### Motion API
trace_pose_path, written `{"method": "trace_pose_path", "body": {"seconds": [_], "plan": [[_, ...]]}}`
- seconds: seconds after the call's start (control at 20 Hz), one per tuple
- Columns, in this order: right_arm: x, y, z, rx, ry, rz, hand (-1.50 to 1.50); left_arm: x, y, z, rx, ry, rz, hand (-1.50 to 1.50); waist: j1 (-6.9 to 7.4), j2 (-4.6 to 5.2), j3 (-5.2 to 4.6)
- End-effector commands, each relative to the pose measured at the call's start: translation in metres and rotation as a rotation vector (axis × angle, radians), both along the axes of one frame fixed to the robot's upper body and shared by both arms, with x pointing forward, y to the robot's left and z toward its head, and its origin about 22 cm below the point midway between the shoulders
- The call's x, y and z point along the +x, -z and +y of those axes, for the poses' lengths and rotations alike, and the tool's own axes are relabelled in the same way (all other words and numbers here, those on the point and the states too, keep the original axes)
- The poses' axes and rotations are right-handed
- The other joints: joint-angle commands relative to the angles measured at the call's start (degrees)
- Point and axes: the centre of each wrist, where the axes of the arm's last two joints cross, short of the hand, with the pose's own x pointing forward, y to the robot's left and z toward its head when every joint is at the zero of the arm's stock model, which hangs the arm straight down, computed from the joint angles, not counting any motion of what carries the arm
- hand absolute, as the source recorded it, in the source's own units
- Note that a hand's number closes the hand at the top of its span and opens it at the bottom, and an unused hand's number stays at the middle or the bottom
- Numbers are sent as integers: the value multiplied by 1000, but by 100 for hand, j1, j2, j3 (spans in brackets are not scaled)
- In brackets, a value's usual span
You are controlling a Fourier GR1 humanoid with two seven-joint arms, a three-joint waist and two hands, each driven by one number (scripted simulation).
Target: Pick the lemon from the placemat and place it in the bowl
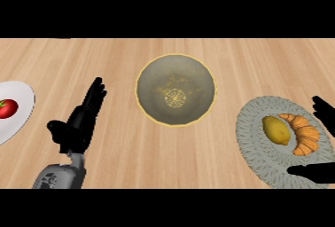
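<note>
Head view: the lemon (pixel 276 130) lies on the grey placemat (pixel 255 133) at 3 o'clock, touching a croissant (pixel 302 133). The bowl (pixel 175 90) sits centre. Right hand (pixel 322 173) brackets the placemat, fingers spread apart; left hand (pixel 79 122) rests open at 9 o'clock beside a tomato (pixel 6 108) on a white plate (pixel 20 95).

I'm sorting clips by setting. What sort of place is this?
Probably a kitchen or dining counter: a wooden top holding a bowl, a placemat with a lemon and croissant, and a plate with a tomato.
</note>
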Motion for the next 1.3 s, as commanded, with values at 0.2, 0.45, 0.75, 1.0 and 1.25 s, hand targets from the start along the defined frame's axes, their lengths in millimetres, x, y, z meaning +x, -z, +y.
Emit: {"method": "trace_pose_path", "body": {"seconds": [0.2, 0.45, 0.75, 1.0, 1.25], "plan": [[2, 14, 13, 83, 2, -9, -150, -11, 5, -1, -3, 15, 12, 0, 17, -1, 0], [8, 35, -5, 129, 9, 22, -150, 14, -4, -5, 9, 3, -3, 0, 8, 4, 0], [17, 62, 9, 150, 22, 29, -150, 8, -11, -17, 12, 4, 12, 0, 17, 5, 1], [28, 68, 26, 130, 10, 46, -150, 3, 10, 5, 11, 5, 3, 0, 16, 5, -1], [17, 81, 16, -30, 53, 78, -150, 13, 13, -14, 20, 11, -8, 0, -9, 9, -1]]}}
